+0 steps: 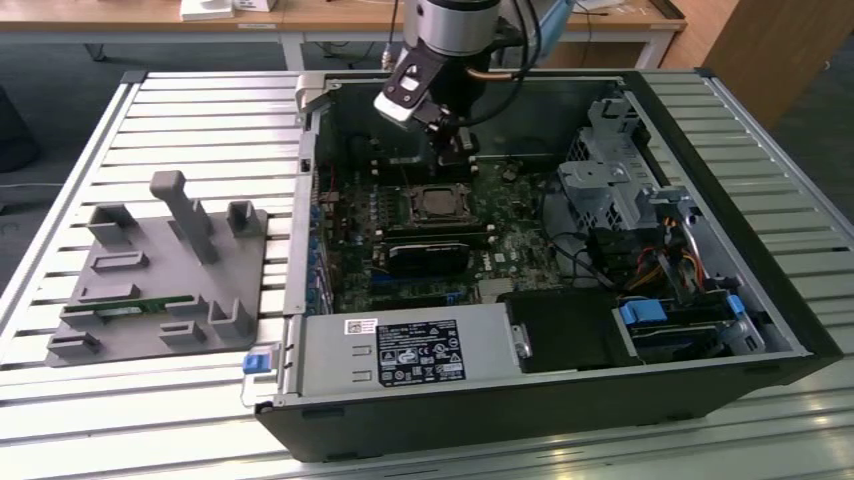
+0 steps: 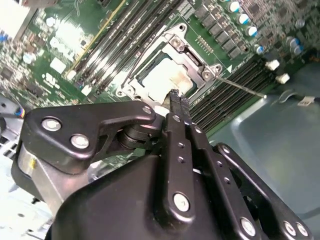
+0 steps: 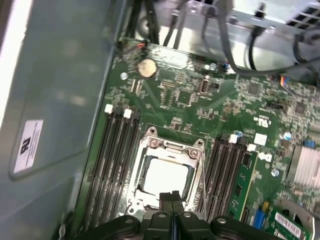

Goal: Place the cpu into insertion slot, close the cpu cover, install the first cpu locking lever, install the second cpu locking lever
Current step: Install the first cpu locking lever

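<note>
The cpu (image 3: 165, 176) (image 2: 162, 80) lies flat in the insertion slot (image 1: 438, 203) on the green board, its pale metal top showing. The silvery cpu cover (image 3: 171, 148) (image 2: 192, 56) lies down over it, framing the chip through its cut-out. A thin metal lever (image 2: 243, 86) sticks out sideways from the cover's corner, over the memory slots. My gripper (image 3: 171, 196) (image 2: 177, 97) (image 1: 454, 150) hangs just above the socket's edge. Its two black fingers are pressed together, shut, with nothing between them.
Long black memory slots (image 3: 117, 150) run on both sides of the socket. The case walls (image 3: 60, 90) rise around the board, with a drive cage (image 1: 607, 180) and cables on the exterior view's right. A power supply (image 1: 400, 350) sits in front. A grey fixture tray (image 1: 147, 270) lies outside the case.
</note>
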`<action>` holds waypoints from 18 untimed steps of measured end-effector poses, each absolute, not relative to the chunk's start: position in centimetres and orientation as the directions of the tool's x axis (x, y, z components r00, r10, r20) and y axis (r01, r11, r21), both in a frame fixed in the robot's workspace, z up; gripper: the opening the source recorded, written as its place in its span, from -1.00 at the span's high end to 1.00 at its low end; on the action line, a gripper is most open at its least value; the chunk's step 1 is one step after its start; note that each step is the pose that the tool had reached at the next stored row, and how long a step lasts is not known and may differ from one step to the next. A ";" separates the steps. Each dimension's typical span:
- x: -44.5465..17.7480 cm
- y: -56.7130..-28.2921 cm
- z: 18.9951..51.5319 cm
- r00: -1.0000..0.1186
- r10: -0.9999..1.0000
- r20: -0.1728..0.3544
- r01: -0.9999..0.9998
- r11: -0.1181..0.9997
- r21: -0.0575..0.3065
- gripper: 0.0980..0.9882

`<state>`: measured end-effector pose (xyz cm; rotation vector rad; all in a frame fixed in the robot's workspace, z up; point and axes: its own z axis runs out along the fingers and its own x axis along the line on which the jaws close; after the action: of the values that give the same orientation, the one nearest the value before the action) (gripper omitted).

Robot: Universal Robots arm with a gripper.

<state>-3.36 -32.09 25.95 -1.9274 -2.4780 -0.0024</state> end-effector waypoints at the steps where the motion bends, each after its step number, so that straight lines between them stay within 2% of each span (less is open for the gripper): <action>1: -3.4 -32.1 25.9 -0.264 0.965 0.003 0.965 0.264 0.000 0.96; 18: -3.4 -32.1 25.9 -0.545 0.839 0.003 0.839 0.545 0.000 0.96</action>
<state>-3.36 -32.09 25.86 -1.4981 -2.7586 -0.0019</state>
